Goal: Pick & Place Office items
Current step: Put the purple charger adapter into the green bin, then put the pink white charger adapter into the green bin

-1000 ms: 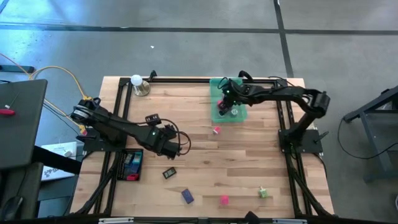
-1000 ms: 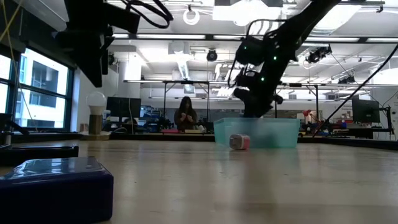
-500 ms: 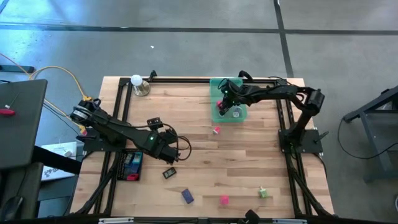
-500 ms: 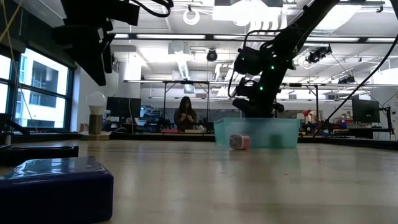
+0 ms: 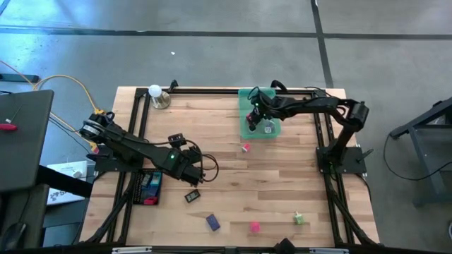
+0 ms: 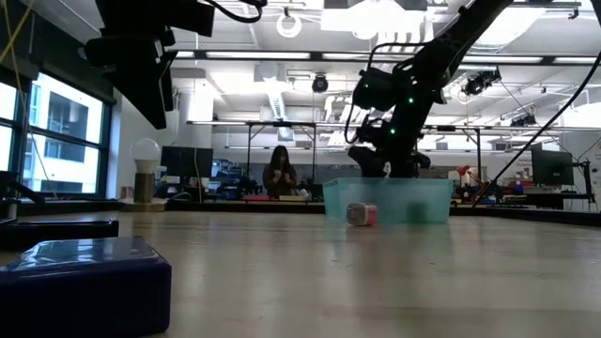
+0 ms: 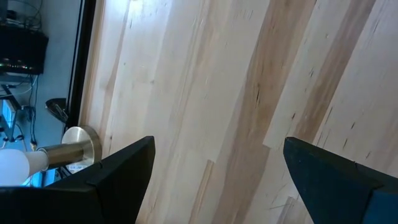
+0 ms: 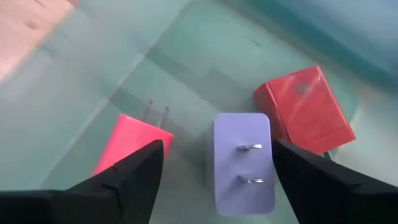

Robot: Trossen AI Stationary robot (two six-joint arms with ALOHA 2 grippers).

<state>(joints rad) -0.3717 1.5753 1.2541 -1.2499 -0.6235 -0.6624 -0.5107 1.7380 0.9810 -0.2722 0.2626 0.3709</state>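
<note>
Right wrist view: right gripper (image 8: 214,177) open over green tray (image 5: 247,113), purple plug block (image 8: 242,163) lying loose between pink block (image 8: 127,144) and red block (image 8: 303,111). Release step, I'd say. Next: lift clear, fetch pink piece (image 5: 246,147) at 6 o'clock of tray. Left gripper (image 7: 214,177) open, over worktop (image 5: 282,183).

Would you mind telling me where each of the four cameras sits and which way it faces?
High view: overhead, facing straight down on the table and both arms.
Low view: at table-top height, facing level across it; arms enter from above.
Left wrist view: on the left arm, facing bare wood past the open left gripper.
Right wrist view: on the right arm, facing into the green tray past the open right gripper.
Shared: the green tray appears in the high, low and right wrist views.
</note>
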